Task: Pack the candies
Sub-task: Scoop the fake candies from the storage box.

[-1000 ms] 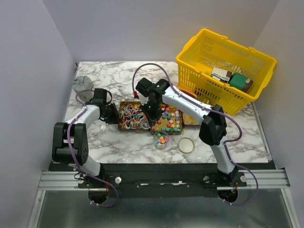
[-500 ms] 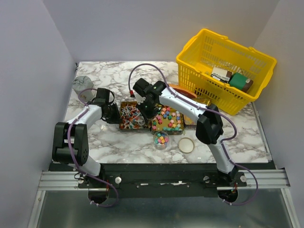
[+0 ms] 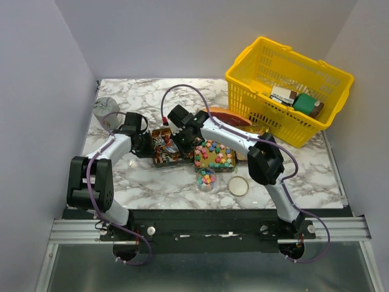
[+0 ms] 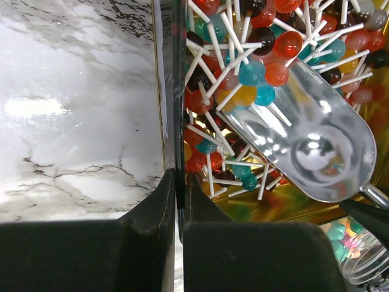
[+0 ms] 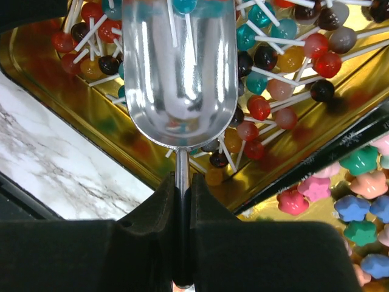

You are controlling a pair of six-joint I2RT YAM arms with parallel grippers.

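Note:
Lollipops (image 3: 163, 146) with white sticks fill a gold tray (image 3: 159, 162). Pastel star candies (image 3: 216, 153) fill the tray next to it on the right. My left gripper (image 3: 146, 146) is shut on the lollipop tray's left wall (image 4: 172, 109). My right gripper (image 3: 181, 145) is shut on the handle of a metal scoop (image 5: 179, 67), whose bowl lies among the lollipops (image 5: 285, 55) with its tip pushed under a few. The scoop (image 4: 316, 146) also shows in the left wrist view. A small clear jar (image 3: 206, 179) holds star candies. The yellow-orange pieces are hidden behind my right arm.
A round lid (image 3: 238, 185) lies right of the jar. A reddish-brown slab (image 3: 228, 115) lies behind the trays. A yellow basket (image 3: 261, 67) with boxed packets stands at the back right. A grey round object (image 3: 104, 106) sits at the back left.
My right gripper has moved left with the scoop, from over the star candy tray into the lollipop tray. The left gripper has closed on the tray wall.

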